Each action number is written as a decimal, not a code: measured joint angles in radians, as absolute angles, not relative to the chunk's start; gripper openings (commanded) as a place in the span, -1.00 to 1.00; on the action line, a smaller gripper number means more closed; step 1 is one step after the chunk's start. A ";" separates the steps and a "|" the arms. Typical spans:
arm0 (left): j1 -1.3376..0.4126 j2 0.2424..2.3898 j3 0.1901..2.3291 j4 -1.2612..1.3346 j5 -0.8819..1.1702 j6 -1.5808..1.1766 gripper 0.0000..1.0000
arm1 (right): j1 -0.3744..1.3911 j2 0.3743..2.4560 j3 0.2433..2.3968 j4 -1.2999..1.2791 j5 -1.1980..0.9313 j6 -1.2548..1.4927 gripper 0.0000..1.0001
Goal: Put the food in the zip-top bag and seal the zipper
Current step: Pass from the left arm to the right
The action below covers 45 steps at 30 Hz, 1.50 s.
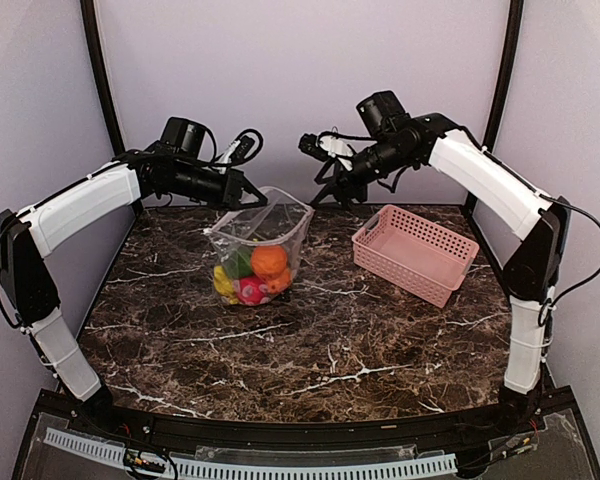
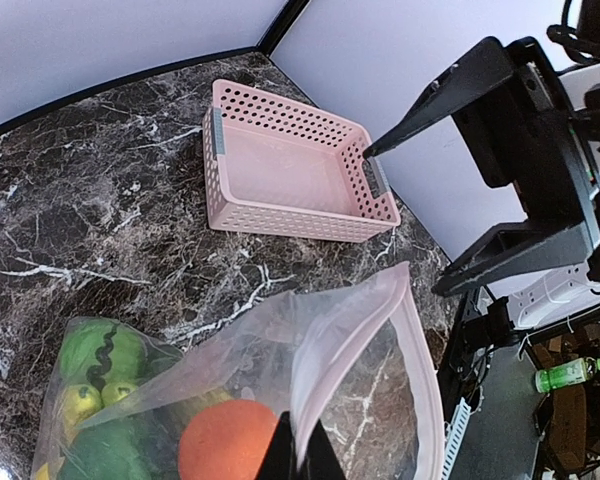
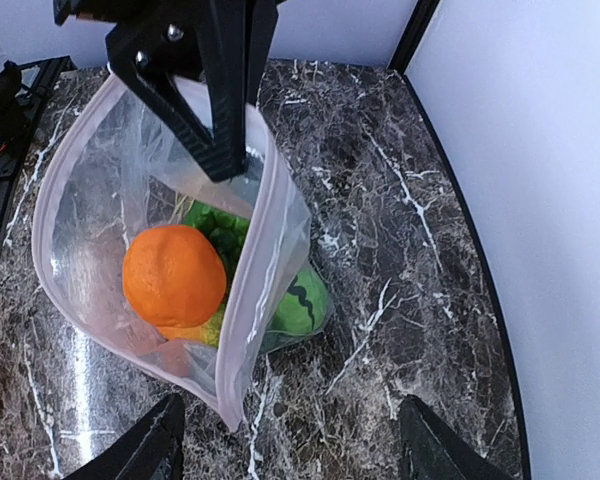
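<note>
Top external view: a dark marble tabletop point(image 1: 330, 350) carries a pink slotted plastic basket point(image 1: 415, 252) near its right rear corner. The clear zip-top bag point(image 1: 270, 225) stands left of centre with its mouth gaping. The left gripper point(image 1: 252, 198) is clamped on the bag's pale pinkish zipper strip point(image 3: 263, 270). The right gripper point(image 1: 330, 190) hangs with its jaws wide, holding nothing, by the rear edge. Glossy toy fruits and vegetables point(image 1: 269, 261) lie in the bag's bottom.

Free worktop point(image 1: 310, 340) before and between zip-top bag point(image 1: 280, 225) and pink basket point(image 1: 415, 252); bag mouth open from above (left fingers point(image 3: 225, 140) clamped at its rim).

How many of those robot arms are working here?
2. The left arm reaches in from the left, its tool pinching the bag; the right arm reaches in from the right.
</note>
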<state>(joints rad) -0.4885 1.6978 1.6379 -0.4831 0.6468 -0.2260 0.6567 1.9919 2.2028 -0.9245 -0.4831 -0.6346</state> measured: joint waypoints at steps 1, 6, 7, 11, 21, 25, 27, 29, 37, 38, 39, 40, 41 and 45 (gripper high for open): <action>-0.488 1.698 1.639 -0.488 0.647 -0.222 -0.98 | 0.649 1.996 2.202 -0.938 -0.490 -0.644 0.40; -0.488 1.698 1.652 -0.503 0.646 -0.212 -0.98 | 0.642 2.000 2.173 -0.989 -0.534 -0.697 0.40; -0.488 1.698 1.655 -0.505 0.646 -0.210 -0.98 | 0.642 2.000 2.166 -0.997 -0.541 -0.704 0.40; -0.488 1.698 1.656 -0.511 0.646 -0.207 -0.98 | 0.643 2.001 2.152 -1.012 -0.562 -0.724 0.36; -0.488 1.698 1.668 -0.518 0.646 -0.199 -0.98 | 0.643 2.063 2.164 -0.993 -0.617 -0.714 -0.20; -0.488 1.698 1.670 -0.523 0.646 -0.193 -0.99 | 0.643 2.074 2.164 -0.987 -0.633 -0.709 -0.25; -0.488 1.698 1.670 -0.525 0.646 -0.191 -0.98 | 0.643 2.074 2.164 -0.980 -0.640 -0.706 -0.33; -0.488 1.698 1.670 -0.525 0.646 -0.191 -0.98 | 0.645 2.074 2.159 -0.967 -0.648 -0.704 -0.53; -0.488 1.703 1.671 -0.525 0.630 -0.186 -0.41 | 0.645 2.054 2.135 -0.929 -0.654 -0.683 -1.00; -0.488 1.703 1.673 -0.525 0.617 -0.181 -0.33 | 0.645 2.052 2.133 -0.927 -0.654 -0.679 -1.00; -0.488 1.702 1.673 -0.524 0.600 -0.172 -0.18 | 0.645 2.048 2.131 -0.925 -0.654 -0.675 -1.00; -0.488 1.699 1.670 -0.521 0.581 -0.161 -0.10 | 0.640 2.042 2.126 -0.925 -0.654 -0.674 -1.00; -0.488 1.683 1.649 -0.501 0.553 -0.153 0.08 | 0.638 2.034 2.119 -0.925 -0.654 -0.672 -1.00; -0.487 1.477 1.386 -0.337 0.443 -0.131 0.36 | 0.620 1.990 2.080 -0.929 -0.654 -0.667 -1.00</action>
<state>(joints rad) -0.4873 1.4769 1.3865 -0.3367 0.4431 -0.1307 0.6205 1.9900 2.0804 -0.9295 -0.6544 -0.6674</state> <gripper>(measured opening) 0.613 0.006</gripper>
